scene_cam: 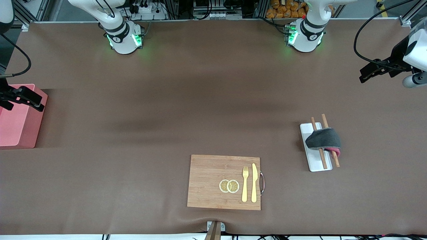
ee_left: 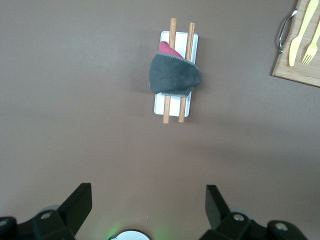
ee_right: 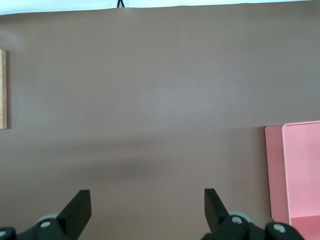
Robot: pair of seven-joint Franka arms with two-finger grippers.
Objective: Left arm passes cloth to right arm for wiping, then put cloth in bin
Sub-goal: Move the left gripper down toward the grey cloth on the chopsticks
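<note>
The dark grey cloth [scene_cam: 323, 139], with a pink-red corner showing, lies bunched on two wooden chopsticks [scene_cam: 323, 159] across a white tray [scene_cam: 317, 164], toward the left arm's end of the table. It also shows in the left wrist view [ee_left: 175, 75]. My left gripper [scene_cam: 365, 75] [ee_left: 148, 200] is open and empty, up over bare table, apart from the cloth. The pink bin [scene_cam: 16, 123] [ee_right: 300, 165] stands at the right arm's end. My right gripper [scene_cam: 35, 101] [ee_right: 147, 202] is open and empty, up over the bin's edge.
A wooden board [scene_cam: 213, 180] lies near the front edge, with a yellow fork [scene_cam: 245, 183], a knife [scene_cam: 254, 182] and two lemon slices [scene_cam: 229, 186] on it. The brown table mat [scene_cam: 166, 100] covers the table.
</note>
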